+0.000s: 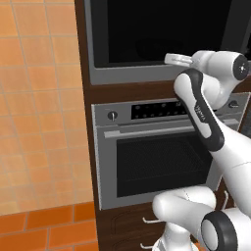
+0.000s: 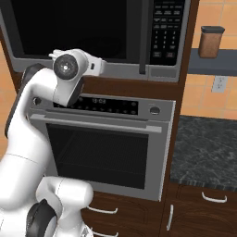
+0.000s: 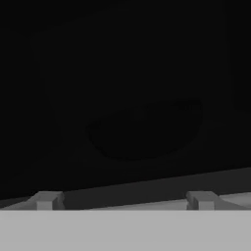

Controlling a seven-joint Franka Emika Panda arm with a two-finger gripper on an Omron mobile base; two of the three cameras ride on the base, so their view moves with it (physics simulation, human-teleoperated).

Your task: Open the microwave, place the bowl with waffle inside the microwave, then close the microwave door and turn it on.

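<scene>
hand view: gripper (image 3: pixel 125 200) spread wide facing microwave door (image 3: pixel 127 88).

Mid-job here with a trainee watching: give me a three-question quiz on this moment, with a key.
1. True or false: the microwave door is shut.
2. Where is the door's handle? A) at the door's right edge, beside the keypad B) along its top C) at its left edge
3. Fill in: the claw is ____ and faces the dark door glass.

Key
1. True: the glass panel sits flush in its steel frame.
2. A
3. open: its two tips stand far apart with nothing between them.
</scene>
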